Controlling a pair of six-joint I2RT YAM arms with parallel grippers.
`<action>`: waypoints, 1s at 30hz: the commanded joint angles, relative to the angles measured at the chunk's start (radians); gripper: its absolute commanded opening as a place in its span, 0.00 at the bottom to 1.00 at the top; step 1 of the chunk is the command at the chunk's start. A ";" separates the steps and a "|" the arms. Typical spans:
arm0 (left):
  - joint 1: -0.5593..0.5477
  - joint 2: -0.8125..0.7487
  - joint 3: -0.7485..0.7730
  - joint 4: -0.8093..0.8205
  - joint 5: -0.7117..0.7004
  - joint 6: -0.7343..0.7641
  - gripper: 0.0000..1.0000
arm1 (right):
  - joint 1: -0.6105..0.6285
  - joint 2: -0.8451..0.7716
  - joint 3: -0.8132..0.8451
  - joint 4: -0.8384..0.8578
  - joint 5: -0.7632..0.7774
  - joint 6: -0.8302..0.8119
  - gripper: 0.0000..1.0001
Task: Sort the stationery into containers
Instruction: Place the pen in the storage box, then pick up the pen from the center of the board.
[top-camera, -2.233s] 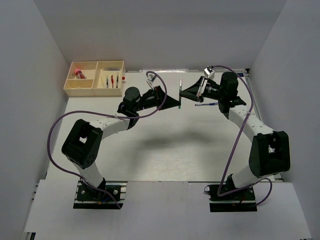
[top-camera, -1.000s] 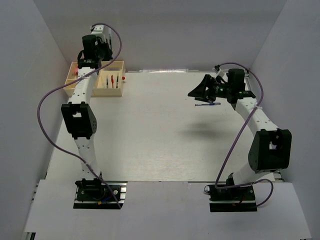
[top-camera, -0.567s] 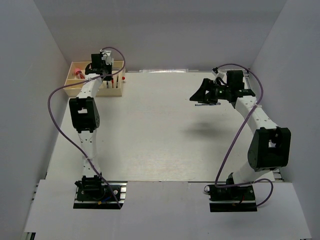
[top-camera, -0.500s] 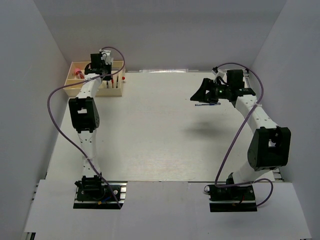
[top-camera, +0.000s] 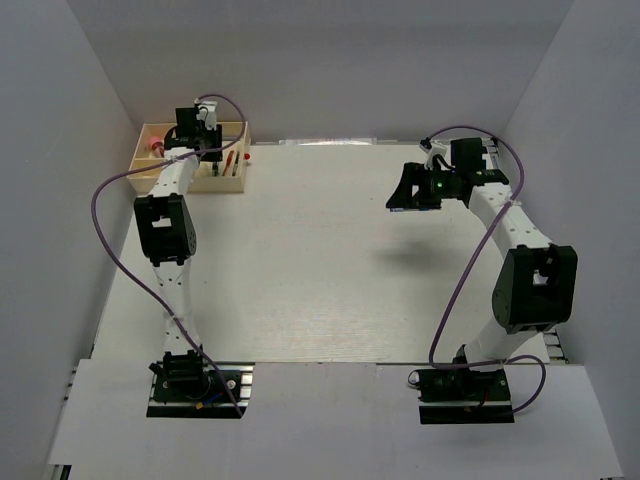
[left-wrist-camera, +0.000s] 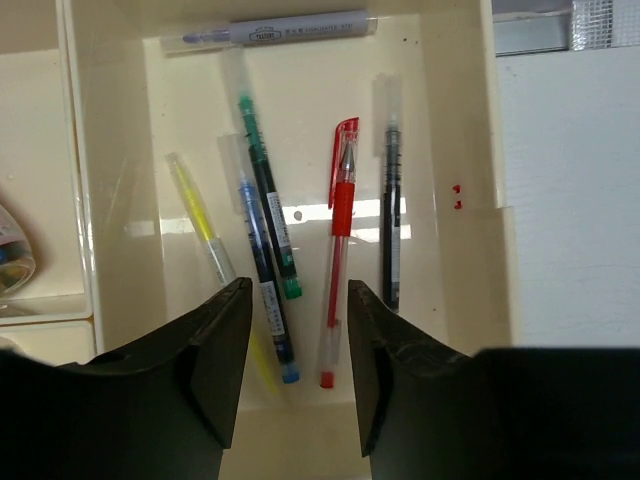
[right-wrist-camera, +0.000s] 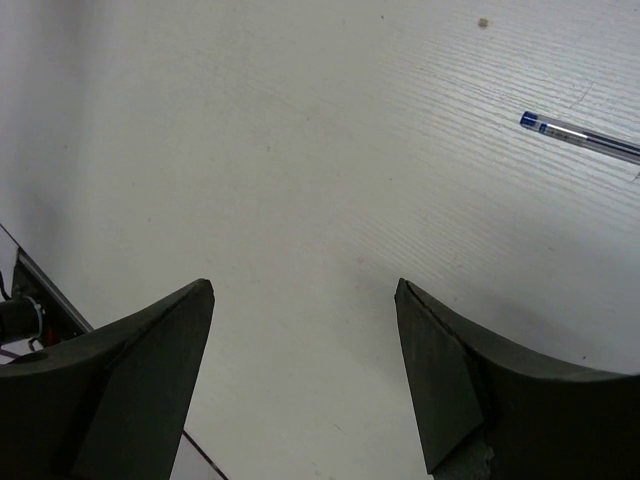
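Observation:
The cream tray (top-camera: 160, 185) stands at the table's far left corner. Over its large compartment (left-wrist-camera: 440, 120) hangs my left gripper (left-wrist-camera: 298, 300) (top-camera: 207, 152), open, with nothing between the fingers. Below it lie a green pen (left-wrist-camera: 266, 205), a blue pen (left-wrist-camera: 262, 300), a yellow-green pen (left-wrist-camera: 200, 220), a red pen (left-wrist-camera: 341, 215), a dark pen (left-wrist-camera: 390, 215) and a grey marker (left-wrist-camera: 275, 28). A pink cylinder (top-camera: 157, 146) sits in a small compartment. Far right, my right gripper (right-wrist-camera: 302, 285) (top-camera: 397, 200) is open and empty above the table. A blue-capped pen (right-wrist-camera: 585, 141) lies on the table to its upper right.
White walls enclose the table on three sides. A small red knob (top-camera: 249, 157) sticks out of the tray's right side. A thin divider wall (left-wrist-camera: 78, 160) splits the large compartment from the small ones, where a clear object (left-wrist-camera: 12, 265) shows partly.
My left gripper came down over the tray's large compartment and opened; the green pen now lies there. My right gripper shifted slightly over the blue-capped pen, hiding it in the top view.

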 joint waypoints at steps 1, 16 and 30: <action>0.001 -0.031 0.024 0.002 0.027 -0.008 0.54 | -0.005 0.013 0.046 -0.023 0.036 -0.048 0.79; 0.019 -0.328 -0.060 0.020 0.741 -0.087 0.58 | -0.008 0.229 0.299 -0.256 0.408 -0.724 0.58; -0.002 -0.722 -0.634 0.331 0.888 -0.312 0.59 | -0.030 0.436 0.478 -0.264 0.596 -0.038 0.55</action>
